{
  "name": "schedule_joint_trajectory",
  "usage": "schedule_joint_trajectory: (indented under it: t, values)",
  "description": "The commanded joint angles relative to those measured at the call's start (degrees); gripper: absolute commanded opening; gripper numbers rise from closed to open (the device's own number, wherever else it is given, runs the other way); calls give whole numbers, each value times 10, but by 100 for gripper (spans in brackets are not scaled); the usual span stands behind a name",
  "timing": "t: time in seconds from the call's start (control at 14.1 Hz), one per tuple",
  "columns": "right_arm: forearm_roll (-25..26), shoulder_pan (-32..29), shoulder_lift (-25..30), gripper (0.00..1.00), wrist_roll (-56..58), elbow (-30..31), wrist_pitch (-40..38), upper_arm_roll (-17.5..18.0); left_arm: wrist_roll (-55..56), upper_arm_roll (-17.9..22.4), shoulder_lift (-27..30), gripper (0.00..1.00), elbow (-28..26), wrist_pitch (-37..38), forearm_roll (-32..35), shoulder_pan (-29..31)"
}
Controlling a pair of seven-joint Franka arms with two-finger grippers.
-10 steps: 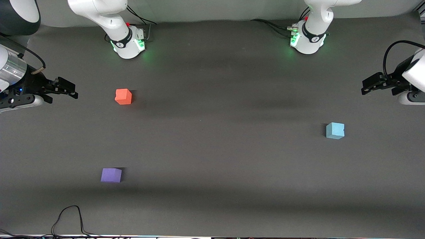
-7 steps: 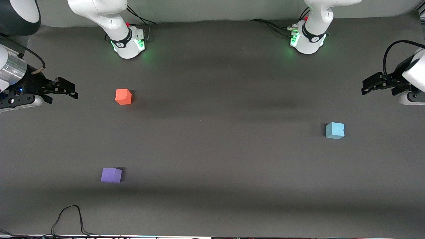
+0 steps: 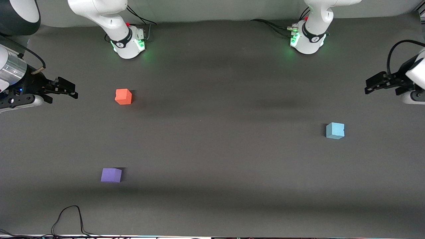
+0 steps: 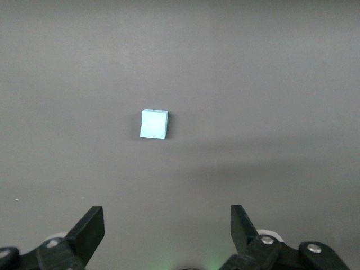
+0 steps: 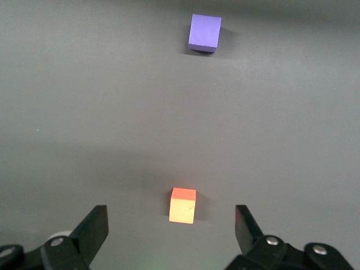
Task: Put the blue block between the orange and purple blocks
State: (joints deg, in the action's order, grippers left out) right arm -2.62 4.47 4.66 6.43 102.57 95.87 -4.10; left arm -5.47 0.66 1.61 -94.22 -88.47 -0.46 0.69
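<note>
Left gripper (image 3: 372,87) agape at counter (image 3: 212,149) edge, right gripper (image 3: 66,90) agape, waiting; centre over blue block (image 3: 335,130) w/ faces squared.

Robotics lab bench: two white arm bases (image 3: 127,43) with green status lights bolted to a dark matted table (image 3: 212,159), loose cables (image 3: 69,219) at its edge.

A dark grey tabletop (image 3: 212,149) carries three well-separated cubes: an orange block (image 3: 123,96), a purple block (image 3: 111,175) and a blue block (image 3: 335,130).
</note>
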Motion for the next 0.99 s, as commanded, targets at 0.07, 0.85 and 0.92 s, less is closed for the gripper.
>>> schedule_joint_trajectory:
  t: [0.07, 0.85, 0.92]
  values:
    - [-5, 7, 12, 100, 13, 9, 4, -6, -63, 15, 39, 100, -25, 13, 6, 25]
    - [-5, 7, 9, 100, 13, 9, 6, -6, -69, 13, -17, 100, -261, -327, 18, 25]
    - [-5, 7, 9, 100, 13, 9, 6, -6, -69, 14, -42, 100, -264, -355, 18, 24]
